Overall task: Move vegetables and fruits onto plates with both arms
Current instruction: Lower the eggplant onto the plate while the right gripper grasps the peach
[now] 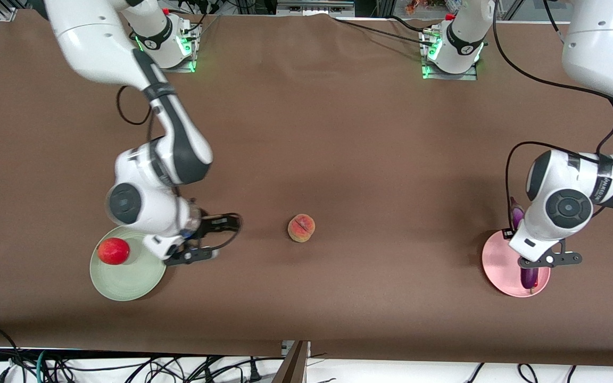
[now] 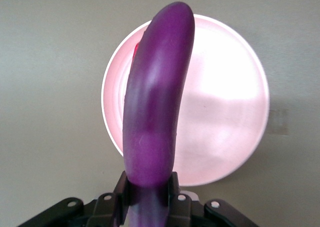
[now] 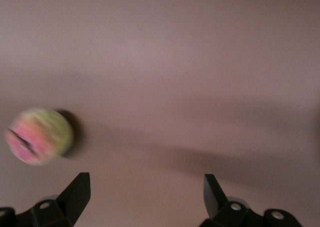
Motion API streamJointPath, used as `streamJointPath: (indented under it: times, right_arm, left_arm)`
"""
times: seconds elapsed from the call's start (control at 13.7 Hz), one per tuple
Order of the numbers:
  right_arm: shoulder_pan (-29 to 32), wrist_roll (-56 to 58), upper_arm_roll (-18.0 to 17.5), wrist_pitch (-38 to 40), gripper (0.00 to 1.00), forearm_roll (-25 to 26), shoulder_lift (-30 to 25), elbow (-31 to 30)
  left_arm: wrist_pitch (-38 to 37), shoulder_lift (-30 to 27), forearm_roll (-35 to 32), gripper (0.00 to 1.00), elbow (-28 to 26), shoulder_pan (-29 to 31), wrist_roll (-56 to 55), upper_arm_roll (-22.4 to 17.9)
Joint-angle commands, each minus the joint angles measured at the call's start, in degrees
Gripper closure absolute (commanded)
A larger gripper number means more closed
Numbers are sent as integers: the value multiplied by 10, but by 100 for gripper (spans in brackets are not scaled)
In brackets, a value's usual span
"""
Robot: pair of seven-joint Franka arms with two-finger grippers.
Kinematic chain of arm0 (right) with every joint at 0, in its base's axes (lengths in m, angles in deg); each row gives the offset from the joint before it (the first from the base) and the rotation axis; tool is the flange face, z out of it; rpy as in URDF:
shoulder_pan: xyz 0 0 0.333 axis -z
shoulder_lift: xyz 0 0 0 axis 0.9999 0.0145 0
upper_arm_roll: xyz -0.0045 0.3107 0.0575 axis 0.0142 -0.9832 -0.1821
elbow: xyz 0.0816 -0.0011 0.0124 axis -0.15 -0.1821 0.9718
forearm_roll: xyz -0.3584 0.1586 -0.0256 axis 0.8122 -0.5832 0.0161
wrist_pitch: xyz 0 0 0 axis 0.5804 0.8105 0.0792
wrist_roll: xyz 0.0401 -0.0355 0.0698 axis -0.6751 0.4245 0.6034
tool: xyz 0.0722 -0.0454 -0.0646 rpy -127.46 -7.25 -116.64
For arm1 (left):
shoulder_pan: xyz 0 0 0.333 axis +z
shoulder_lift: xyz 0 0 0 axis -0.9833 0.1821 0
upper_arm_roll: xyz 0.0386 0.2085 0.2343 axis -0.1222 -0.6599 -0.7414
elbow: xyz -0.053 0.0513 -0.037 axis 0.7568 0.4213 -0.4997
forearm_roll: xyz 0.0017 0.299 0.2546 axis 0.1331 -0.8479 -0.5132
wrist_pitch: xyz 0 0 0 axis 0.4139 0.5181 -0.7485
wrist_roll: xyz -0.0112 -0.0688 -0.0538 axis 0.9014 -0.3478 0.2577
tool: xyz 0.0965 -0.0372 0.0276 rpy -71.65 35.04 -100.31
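Left tool (image 2: 148, 194) is clamped on the eggplant (image 2: 155, 97), holding it up over the pink plate (image 2: 230, 107); a sliver of red chili (image 2: 135, 49) shows on the plate beside it. Right tool (image 3: 145, 192) has fingers spread wide, empty, well above the table (image 1: 338, 133) just beside the green plate (image 1: 125, 282). Apple (image 1: 113, 251) sits on the green plate. Peach (image 1: 301, 227) lies on the bare table mid-way between the plates.

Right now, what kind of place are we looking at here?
Likely a robotics lab bench: two bolted-down arms at a brown-covered table, loose cables along its edge, and toy produce like a peach and an eggplant.
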Motion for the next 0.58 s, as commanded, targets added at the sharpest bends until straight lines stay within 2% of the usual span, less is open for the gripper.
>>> streamJointPath:
  times: [0.0, 0.29, 0.44, 0.51]
  right_arm:
    - [-50, -103, 4, -77, 1, 1, 18, -3]
    - [-103, -167, 6, -176, 1, 6, 56, -5]
    - [-123, -193, 14, -206, 1, 38, 74, -5]
    - [-128, -211, 15, -216, 1, 52, 82, -3]
  left_arm:
    - [7, 25, -6, 100, 17, 5, 30, 8]
    - [36, 43, -5, 100, 16, 12, 33, 8]
    - [36, 51, -6, 98, 18, 16, 33, 8]
    - [37, 54, -5, 69, 18, 15, 33, 8]
